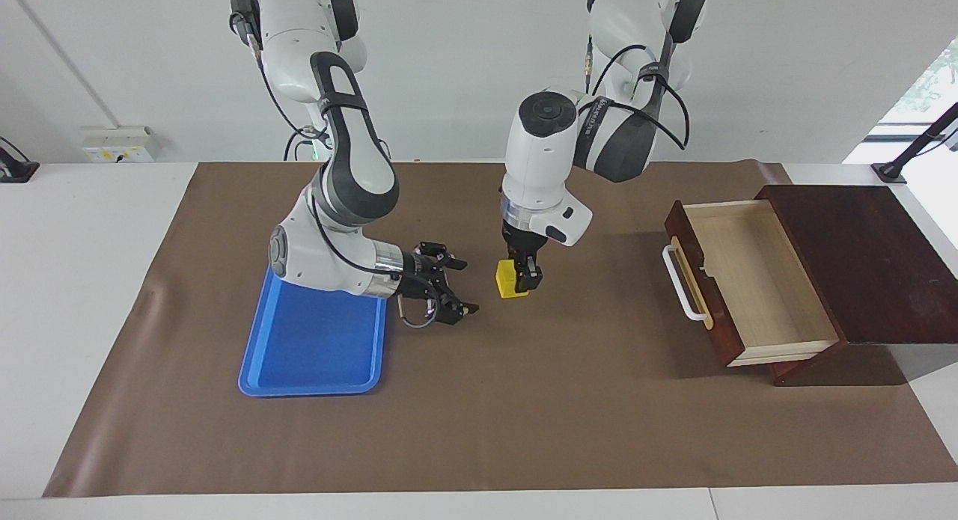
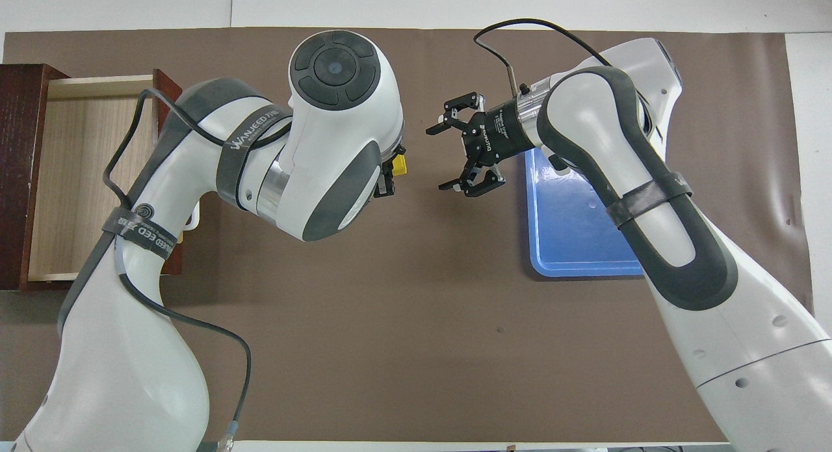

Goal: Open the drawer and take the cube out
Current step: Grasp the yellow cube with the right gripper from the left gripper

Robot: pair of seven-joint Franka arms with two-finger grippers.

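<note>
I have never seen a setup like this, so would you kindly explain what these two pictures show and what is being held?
These are two white robot arms at a table covered by a brown mat, each ending in a two-finger gripper. One picture looks at the robots from across the table; the other looks steeply down from above their own end, so the sides appear swapped.

The left gripper is shut on a small bright yellow cube, over the middle of the mat. The right gripper is open and empty, pointing sideways toward the cube, beside a flat blue plastic tray.

At the left arm's end stands a dark reddish-brown wooden drawer with a white bar handle, pulled open; its pale inside looks empty.
</note>
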